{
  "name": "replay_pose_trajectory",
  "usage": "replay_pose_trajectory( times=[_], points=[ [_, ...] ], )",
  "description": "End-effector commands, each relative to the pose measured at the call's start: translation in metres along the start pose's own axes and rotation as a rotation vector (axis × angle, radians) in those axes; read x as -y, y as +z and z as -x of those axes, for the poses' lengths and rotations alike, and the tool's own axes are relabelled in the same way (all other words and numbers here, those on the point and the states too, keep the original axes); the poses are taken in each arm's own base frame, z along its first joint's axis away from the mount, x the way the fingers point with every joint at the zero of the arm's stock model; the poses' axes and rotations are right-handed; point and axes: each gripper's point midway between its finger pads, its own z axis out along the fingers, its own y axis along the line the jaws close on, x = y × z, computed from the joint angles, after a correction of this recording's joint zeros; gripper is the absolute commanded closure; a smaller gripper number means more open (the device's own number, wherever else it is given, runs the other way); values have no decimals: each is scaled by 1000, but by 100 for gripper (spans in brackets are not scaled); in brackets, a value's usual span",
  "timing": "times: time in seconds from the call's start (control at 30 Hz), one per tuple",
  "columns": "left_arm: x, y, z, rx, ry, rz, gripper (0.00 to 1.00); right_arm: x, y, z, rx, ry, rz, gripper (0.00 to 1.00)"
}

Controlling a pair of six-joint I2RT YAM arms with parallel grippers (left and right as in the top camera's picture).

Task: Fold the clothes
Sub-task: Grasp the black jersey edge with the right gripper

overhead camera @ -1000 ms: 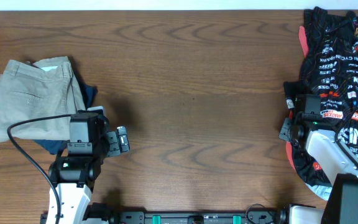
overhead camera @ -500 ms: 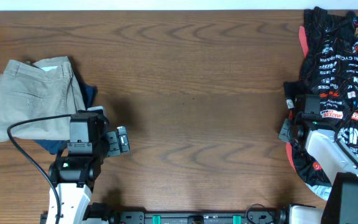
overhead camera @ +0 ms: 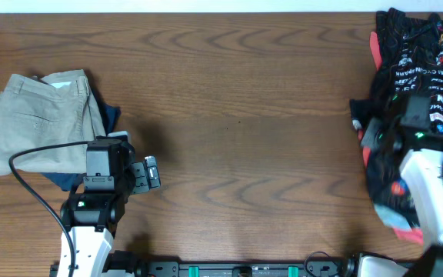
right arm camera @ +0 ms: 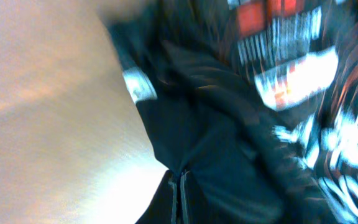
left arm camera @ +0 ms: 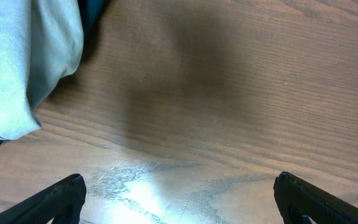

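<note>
The clothes, a black jersey with white, red and orange logos, lie crumpled at the table's right edge. My right gripper sits at the jersey's left border. In the blurred right wrist view its jaws are pressed together on a fold of the black jersey, at the right gripper. My left gripper hovers open over bare wood at the front left. The left wrist view shows its fingertips far apart, with only table in the left gripper.
Folded khaki trousers lie at the left on a dark blue garment, just behind the left arm. The trousers' corner shows in the left wrist view. Brown wooden table stretches between the two arms.
The right arm has swung toward the back and right with the jersey's edge in its jaws, and the cloth's lower part has bunched up. The left arm has stayed still.
</note>
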Motion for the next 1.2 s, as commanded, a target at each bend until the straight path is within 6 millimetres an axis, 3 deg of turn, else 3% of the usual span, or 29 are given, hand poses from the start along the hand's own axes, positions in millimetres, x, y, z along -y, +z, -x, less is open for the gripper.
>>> replay_pose_trajectory(
  times=[0.0, 0.3, 0.4, 0.53, 0.73, 0.8, 0.83, 1.07, 1.17],
  points=[
    [1, -4, 7, 17, -9, -3, 2, -29, -22, 23, 52, -58, 169, 99],
    [1, -4, 7, 17, -9, -3, 2, -28, -22, 13, 9, -79, 173, 99],
    [1, -4, 7, 17, -9, -3, 2, -18, -19, 4, -28, -78, 120, 99],
    [1, -4, 7, 17, -9, -3, 2, -4, -12, -3, -55, -80, 38, 87],
    [1, -4, 7, 17, -9, -3, 2, -1, -4, -9, -84, -81, 20, 94],
    [1, -4, 7, 17, -9, -3, 2, -1, -2, -10, -92, -82, 16, 87],
    [1, -4, 7, 17, -9, -3, 2, -1, -1, -11, -98, -82, 16, 72],
    [1, -4, 7, 17, -9, -3, 2, 4, 18, -32, -198, -80, -9, 61],
    [1, -4, 7, 17, -9, -3, 2, 15, 30, -42, -244, -76, -75, 60]
  ],
)
